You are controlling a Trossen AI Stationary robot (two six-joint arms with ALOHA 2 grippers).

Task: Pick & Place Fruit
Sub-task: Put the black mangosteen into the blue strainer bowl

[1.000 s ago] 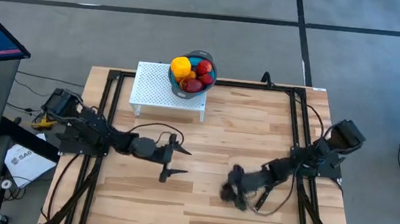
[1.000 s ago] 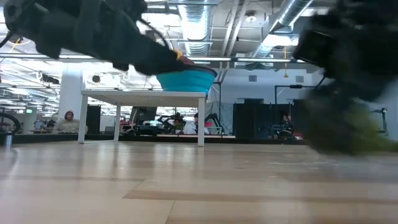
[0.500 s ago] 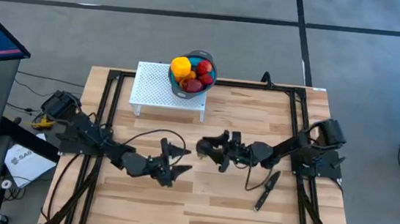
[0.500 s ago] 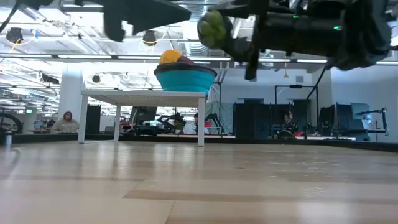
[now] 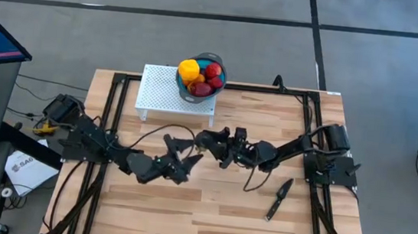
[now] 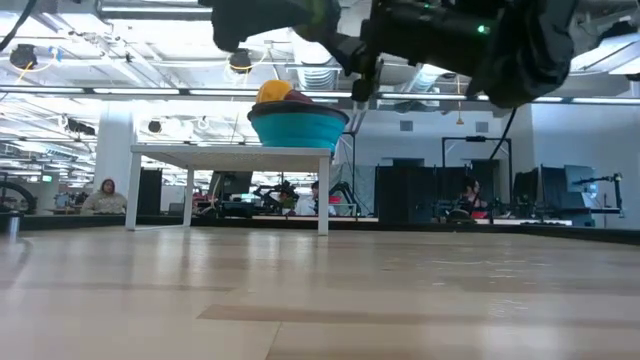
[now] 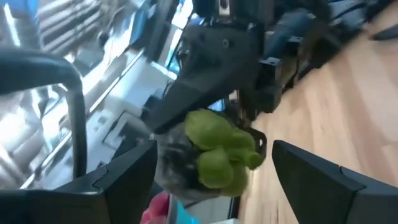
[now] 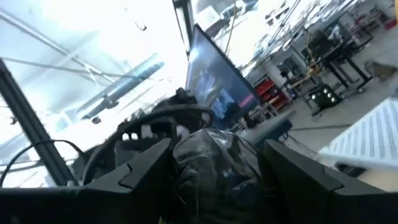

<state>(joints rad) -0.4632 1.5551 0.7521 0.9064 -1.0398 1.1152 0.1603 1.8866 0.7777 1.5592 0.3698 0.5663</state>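
Note:
My right gripper (image 5: 207, 141) hovers above the table's middle, shut on a lumpy green toy fruit (image 7: 217, 152); its own wrist view shows that fruit (image 8: 214, 163) dark between its two fingers. My left gripper (image 5: 183, 152) is open, just left of the right gripper and near-side of it, and touches nothing. Its wrist view looks up at the green fruit. A blue bowl (image 5: 201, 78) stands on a white perforated stand (image 5: 167, 91) at the far edge. It holds a yellow fruit (image 5: 189, 70) and red fruit (image 5: 213, 72). In the low view the bowl (image 6: 298, 128) sits on the stand's top. My right gripper pinches the green fruit's sides (image 7: 205, 163) between its two fingers. The fingers reach in roughly level from the table's right. The fruit sticks out past the fingertips and is lifted clear, high above the wood.
A slim black-handled knife (image 5: 278, 199) lies on the wood near the right side, toward the near edge. Cables trail from both arms across the middle. Black frame rails (image 5: 112, 123) run along the table's left and right sides.
My right gripper has risen from the tabletop beside the knife with the green fruit and swung toward the table's left and far edge, ending near the stand. The knife has stayed where it lay. My left gripper has shifted slightly toward the far edge and stays open.

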